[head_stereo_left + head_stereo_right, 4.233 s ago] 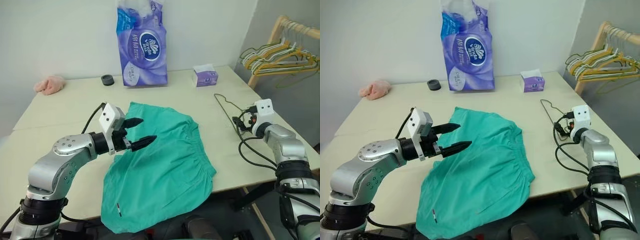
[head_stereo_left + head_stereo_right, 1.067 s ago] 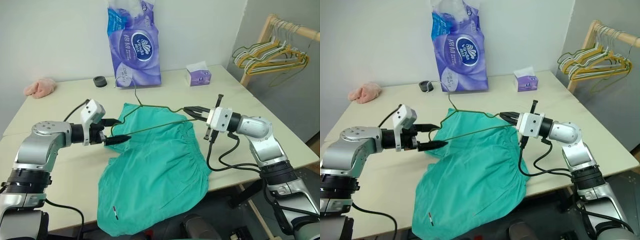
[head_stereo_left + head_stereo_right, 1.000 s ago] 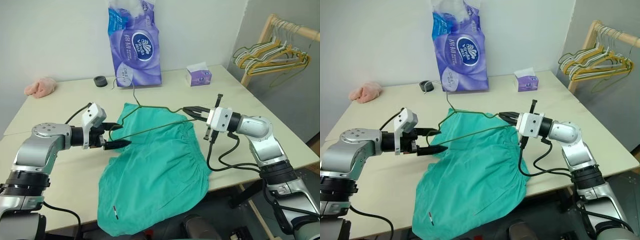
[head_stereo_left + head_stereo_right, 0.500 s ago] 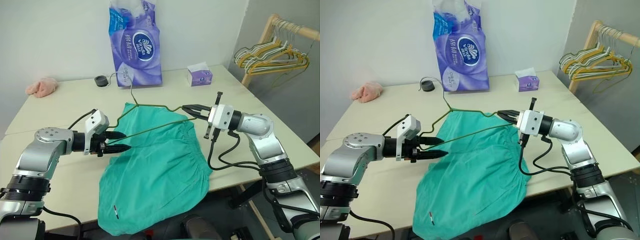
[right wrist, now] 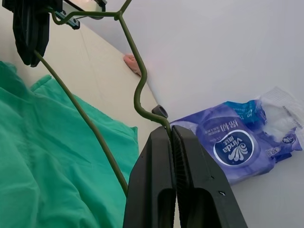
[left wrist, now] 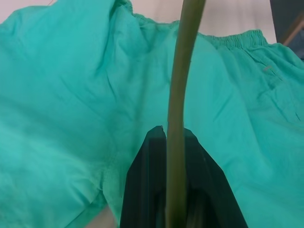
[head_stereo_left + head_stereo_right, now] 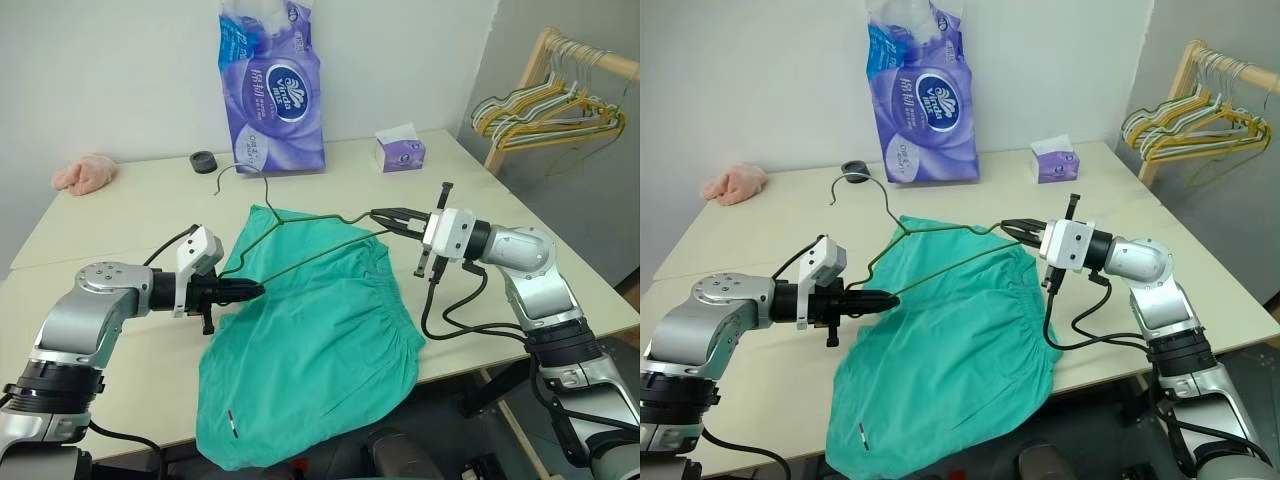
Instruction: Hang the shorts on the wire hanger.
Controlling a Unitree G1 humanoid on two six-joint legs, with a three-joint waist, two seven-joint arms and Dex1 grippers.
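- Two grippers now pinch the wire hanger (image 7: pixel 300 235): the left gripper (image 7: pixel 250 290) just snapped shut on one corner; the right gripper (image 7: pixel 385 216) stays clamped on the other.
- The shorts (image 7: pixel 310 350) lie flat on the table (image 7: pixel 120 215) underneath, probably untouched, so threading comes next.

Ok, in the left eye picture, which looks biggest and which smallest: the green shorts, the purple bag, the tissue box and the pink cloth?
1. The shorts, biggest by far.
2. The purple bag.
3. The pink cloth and the tissue box look about alike, so I will not rank them. Both sit farther back than the shorts, so they may look smaller than they are.
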